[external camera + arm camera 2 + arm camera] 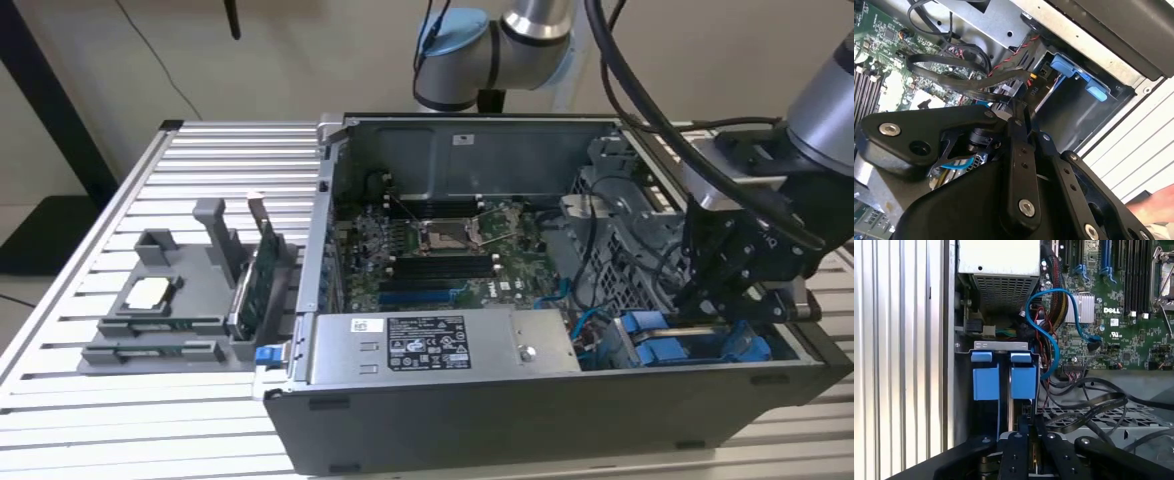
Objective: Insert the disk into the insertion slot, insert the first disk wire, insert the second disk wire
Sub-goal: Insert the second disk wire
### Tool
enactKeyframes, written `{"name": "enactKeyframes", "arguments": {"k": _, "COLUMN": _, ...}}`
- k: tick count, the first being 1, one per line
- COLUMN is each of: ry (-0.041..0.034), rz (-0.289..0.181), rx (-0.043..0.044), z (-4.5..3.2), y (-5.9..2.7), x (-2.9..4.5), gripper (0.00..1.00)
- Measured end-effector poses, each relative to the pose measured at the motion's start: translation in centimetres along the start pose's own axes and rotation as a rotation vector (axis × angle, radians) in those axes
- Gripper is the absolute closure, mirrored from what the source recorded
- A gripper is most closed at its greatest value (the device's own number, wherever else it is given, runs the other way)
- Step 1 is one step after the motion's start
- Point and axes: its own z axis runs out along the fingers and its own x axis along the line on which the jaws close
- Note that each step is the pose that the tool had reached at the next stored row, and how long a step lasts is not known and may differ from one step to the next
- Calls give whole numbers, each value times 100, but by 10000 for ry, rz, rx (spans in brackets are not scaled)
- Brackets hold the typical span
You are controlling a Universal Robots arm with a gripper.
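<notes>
The gripper [737, 300] hung over the blue-fitted insertion slot [687, 345] of the case — fingers nearly closed, pinching a thin part.

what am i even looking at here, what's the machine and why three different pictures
A grey robot arm is working inside an open grey metal computer case that sits on a ribbed metal table. One picture is shot by a camera off the arm; the other two come from cameras riding near its wrist. Its black end effector reaches down at the grey metal drive bay with bright blue plastic fittings. Beside the case, a grey plastic holder carries spare parts. A thin part is held in the gripper.
</notes>
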Motion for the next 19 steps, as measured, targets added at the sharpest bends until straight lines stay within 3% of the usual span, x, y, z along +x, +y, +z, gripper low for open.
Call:
{"name": "enactKeyframes", "arguments": {"k": 3, "ry": -12, "rz": 0, "rx": 0, "z": -36, "y": 1, "x": -3, "gripper": 76}}
{"name": "enactKeyframes", "arguments": {"k": 6, "ry": -3, "rz": 1, "rx": 0, "z": -196, "y": 6, "x": -15, "gripper": 76}}
{"name": "enactKeyframes", "arguments": {"k": 19, "ry": -2, "rz": 0, "rx": 1, "z": -581, "y": 16, "x": -43, "gripper": 76}}
